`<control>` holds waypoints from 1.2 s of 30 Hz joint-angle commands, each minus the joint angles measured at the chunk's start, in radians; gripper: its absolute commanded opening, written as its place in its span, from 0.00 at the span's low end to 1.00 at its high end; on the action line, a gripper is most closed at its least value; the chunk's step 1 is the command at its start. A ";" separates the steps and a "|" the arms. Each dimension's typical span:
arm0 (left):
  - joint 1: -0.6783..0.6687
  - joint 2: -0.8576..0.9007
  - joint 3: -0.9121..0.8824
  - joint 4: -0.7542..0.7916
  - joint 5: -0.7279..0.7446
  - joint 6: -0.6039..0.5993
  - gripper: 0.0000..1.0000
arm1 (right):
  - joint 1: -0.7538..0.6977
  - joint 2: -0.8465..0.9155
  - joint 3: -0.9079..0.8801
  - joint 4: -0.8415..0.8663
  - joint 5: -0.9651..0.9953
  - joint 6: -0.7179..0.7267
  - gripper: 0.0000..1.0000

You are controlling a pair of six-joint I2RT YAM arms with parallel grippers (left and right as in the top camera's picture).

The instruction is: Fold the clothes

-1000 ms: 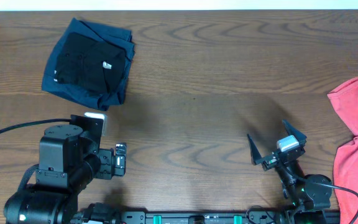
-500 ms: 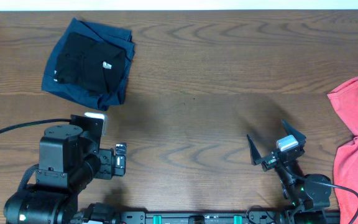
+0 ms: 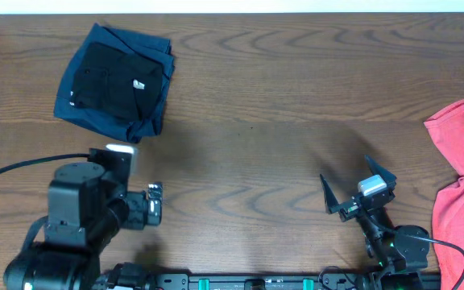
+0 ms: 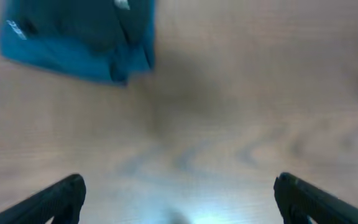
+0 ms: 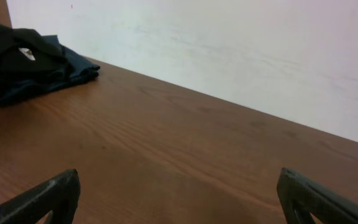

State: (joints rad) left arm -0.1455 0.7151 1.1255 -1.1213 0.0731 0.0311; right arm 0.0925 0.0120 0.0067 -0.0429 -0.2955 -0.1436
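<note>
A folded black T-shirt (image 3: 113,75) lies on a navy-blue garment (image 3: 77,110) at the table's far left. The left wrist view shows that pile blurred at its top left, the navy cloth (image 4: 61,53) well ahead of my left gripper (image 4: 179,194). That gripper is open with only bare wood between its fingers. A coral-red T-shirt (image 3: 462,193) lies spread at the right edge, partly cut off by the frame. My right gripper (image 3: 354,182) hovers open and empty left of the red shirt. The right wrist view has the dark pile (image 5: 23,62) far off at the left.
The left arm (image 3: 79,213) with its black cable (image 3: 14,167) stands at the near left edge. A white wall (image 5: 229,43) runs behind the table's far edge. Brown wood (image 3: 256,121) stretches between the dark pile and the red shirt.
The left arm has shifted slightly in the overhead view, and its wrist view is blurred by motion. The right arm and the clothes have not moved.
</note>
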 commanded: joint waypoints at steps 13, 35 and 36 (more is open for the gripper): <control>0.084 -0.443 -0.425 0.604 -0.028 0.028 0.98 | -0.008 -0.005 -0.001 -0.005 0.000 -0.011 0.99; 0.084 -0.713 -0.932 0.954 -0.002 0.024 0.98 | -0.008 -0.005 -0.001 -0.005 0.000 -0.011 0.99; 0.084 -0.713 -0.952 0.966 -0.002 0.024 0.98 | -0.008 -0.005 -0.001 -0.005 0.000 -0.011 0.99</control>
State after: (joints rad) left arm -0.0662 0.0101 0.2127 -0.1764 0.0574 0.0502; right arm 0.0925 0.0120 0.0067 -0.0437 -0.2955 -0.1436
